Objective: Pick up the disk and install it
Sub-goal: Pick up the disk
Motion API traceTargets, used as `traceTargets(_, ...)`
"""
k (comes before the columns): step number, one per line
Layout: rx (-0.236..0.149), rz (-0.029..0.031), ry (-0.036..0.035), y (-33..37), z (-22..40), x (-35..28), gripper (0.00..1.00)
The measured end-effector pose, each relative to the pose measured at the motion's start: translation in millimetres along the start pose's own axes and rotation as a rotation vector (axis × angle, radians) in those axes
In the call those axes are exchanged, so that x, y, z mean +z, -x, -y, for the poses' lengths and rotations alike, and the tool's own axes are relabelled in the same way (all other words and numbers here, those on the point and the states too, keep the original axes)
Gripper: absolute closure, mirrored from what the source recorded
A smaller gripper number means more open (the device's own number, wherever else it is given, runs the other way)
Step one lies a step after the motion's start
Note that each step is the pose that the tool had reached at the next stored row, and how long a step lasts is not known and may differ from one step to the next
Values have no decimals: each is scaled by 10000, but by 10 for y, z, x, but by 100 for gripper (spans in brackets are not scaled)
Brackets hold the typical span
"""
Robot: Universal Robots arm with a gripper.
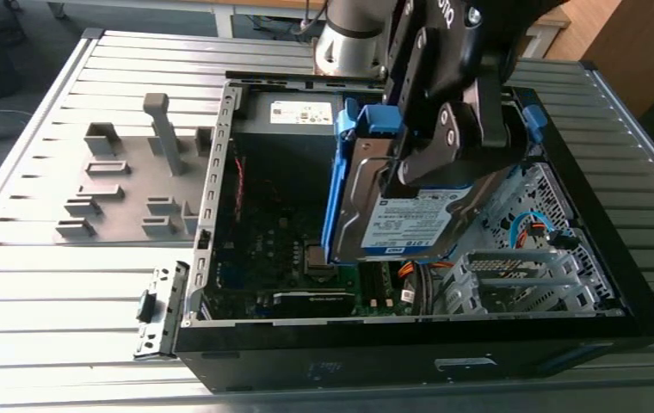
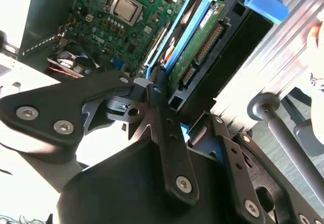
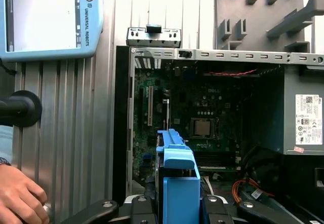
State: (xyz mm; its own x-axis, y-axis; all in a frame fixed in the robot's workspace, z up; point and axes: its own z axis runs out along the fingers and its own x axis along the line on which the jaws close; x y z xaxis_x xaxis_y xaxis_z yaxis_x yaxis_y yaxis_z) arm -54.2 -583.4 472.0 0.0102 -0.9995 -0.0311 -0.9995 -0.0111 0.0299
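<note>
One claw pinches the disk on edge above the open case, clear of its walls.

Bright light, glare on the ribbed table, computer case interior in shadow

You've got a flat silver metal disk w/ a white-and-blue label, framed by a bright blue plastic caddy. In the second wrist view its underside is a green circuit board. The arm's gripper is matte black w/ silver screw heads. Your open rectangular computer case is black outside and grey metal inside, and its flat motherboard is dark green. The grey metal power-supply box has a white sticker. The thin cables are orange. The ribbed aluminium table is silver, striped w/ parallel grooves. The teach pendant is pale blue w/ a white screen.
</note>
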Motion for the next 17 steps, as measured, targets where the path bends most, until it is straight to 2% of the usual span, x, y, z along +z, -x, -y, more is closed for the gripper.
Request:
traceTargets(3, 0, -2, 4, -59, 14, 1, 64)
traceTargets(8, 1, -1, 23, -125, 88, 6, 64)
traceTargets(12, 1, -2, 29, -176, 125, 8, 64)
traceTargets(15, 1, 1, 40, -202, 191, 10, 64)
traceTargets(17, 2, 2, 50, -208, 256, 10, 64)
